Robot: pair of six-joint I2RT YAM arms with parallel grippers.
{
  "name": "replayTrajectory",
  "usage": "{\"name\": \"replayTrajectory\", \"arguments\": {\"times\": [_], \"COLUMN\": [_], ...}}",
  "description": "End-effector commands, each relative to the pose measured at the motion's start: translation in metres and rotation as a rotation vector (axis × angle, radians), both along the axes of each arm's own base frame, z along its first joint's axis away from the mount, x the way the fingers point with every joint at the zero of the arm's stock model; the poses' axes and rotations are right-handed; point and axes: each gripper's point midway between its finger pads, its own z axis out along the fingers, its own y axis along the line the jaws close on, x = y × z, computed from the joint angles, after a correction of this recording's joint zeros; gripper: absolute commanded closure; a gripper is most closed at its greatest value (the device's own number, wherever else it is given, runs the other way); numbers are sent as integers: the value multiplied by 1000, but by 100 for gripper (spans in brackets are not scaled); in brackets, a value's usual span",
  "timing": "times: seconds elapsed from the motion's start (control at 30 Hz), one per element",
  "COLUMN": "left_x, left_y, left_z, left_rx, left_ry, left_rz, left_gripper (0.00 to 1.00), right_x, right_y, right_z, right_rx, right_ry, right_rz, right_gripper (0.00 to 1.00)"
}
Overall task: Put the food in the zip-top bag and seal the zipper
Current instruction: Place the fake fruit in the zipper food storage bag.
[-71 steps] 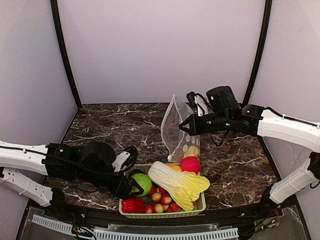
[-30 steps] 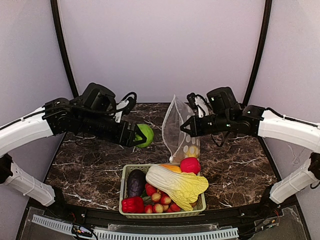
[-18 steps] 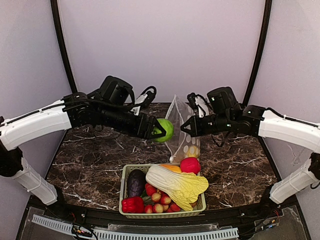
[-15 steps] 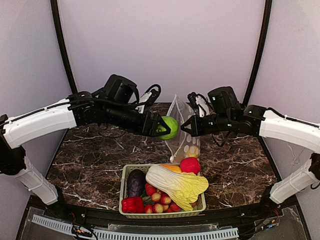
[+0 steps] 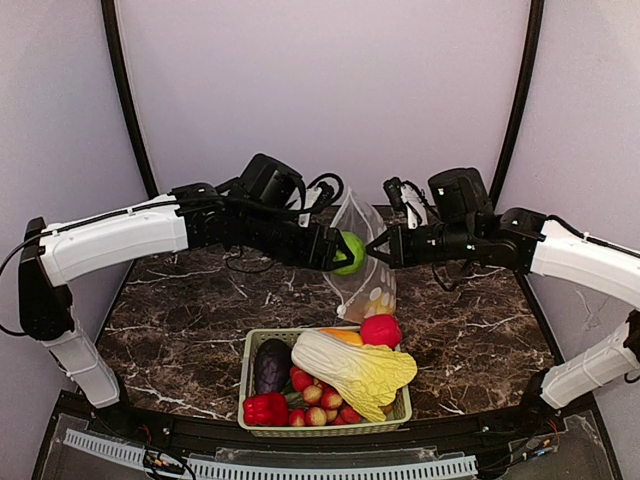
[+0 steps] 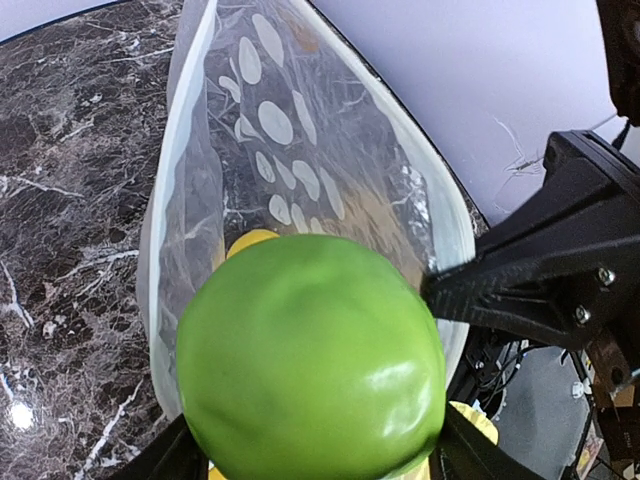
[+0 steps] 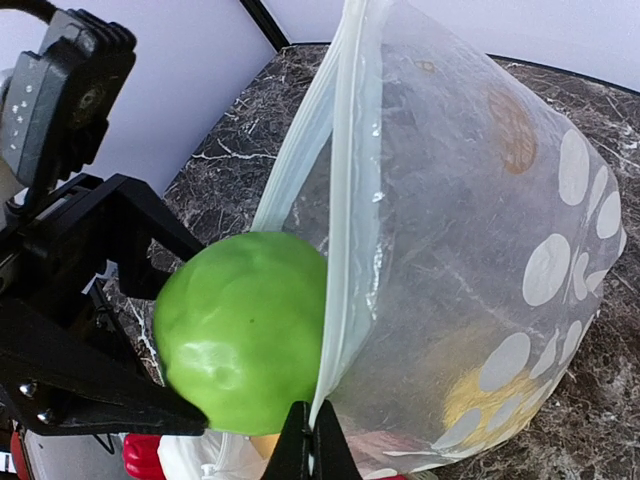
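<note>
Top view: the left gripper (image 5: 338, 252) has carried the green apple (image 5: 352, 252) up from the basket (image 5: 246, 372) at lower centre to mid-frame, right against the mouth of the zip-top bag (image 5: 362, 285). Its fingers are spread around the apple. The right gripper (image 5: 384, 250) has its fingers pressed together on the bag's rim, holding it up as before. The napa cabbage (image 5: 356, 366), pink fruit (image 5: 381, 330) and red pepper (image 5: 264, 409) remain in the basket, so I judge the loading is only partly done.

Left wrist view: the apple fills the lower centre, with the bag's opening gaping directly behind it. A yellow lemon (image 6: 248, 241) shows inside the bag.

Right wrist view: my pinch sits at bottom centre on the zipper (image 7: 345, 190), which is unsealed. The apple sits at lower left, touching the rim and seemingly not yet inside. I would push it further in before releasing.
</note>
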Motion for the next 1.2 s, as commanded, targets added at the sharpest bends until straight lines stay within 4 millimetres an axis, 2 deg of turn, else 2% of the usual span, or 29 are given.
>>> {"name": "replayTrajectory", "arguments": {"times": [0.0, 0.17, 0.47, 0.83, 1.03, 1.07, 1.1, 1.17], "left_x": [14, 18, 16, 12, -7, -16, -23, -41], "left_y": [0, -8, -13, -15, -14, -12, -11, -3], "left_z": [8, 4, -3, 6, 31, 36, 33, 46], "left_rx": [10, 10, 11, -24, -138, -161, -167, -204], "left_ry": [-40, -30, -8, -20, -60, -68, -54, -71], "left_rz": [37, 35, 15, -9, -96, -132, -163, -229], "left_gripper": [27, 25, 15, 15, 16, 16, 16, 16], "right_x": [-3, -3, -3, -1, 0, 0, 0, 0], "right_y": [1, 3, 3, 3, 2, 2, 2, 1], "right_z": [10, 7, 6, 6, 5, 5, 5, 6], "right_rx": [40, 41, 39, 36, 34, 33, 33, 33], "right_ry": [-5, 2, 3, 1, -1, 0, -1, -5], "right_rz": [11, 15, 16, 7, 0, -1, -2, -3], "right_gripper": [100, 100, 100, 100, 100, 100, 100, 100]}}
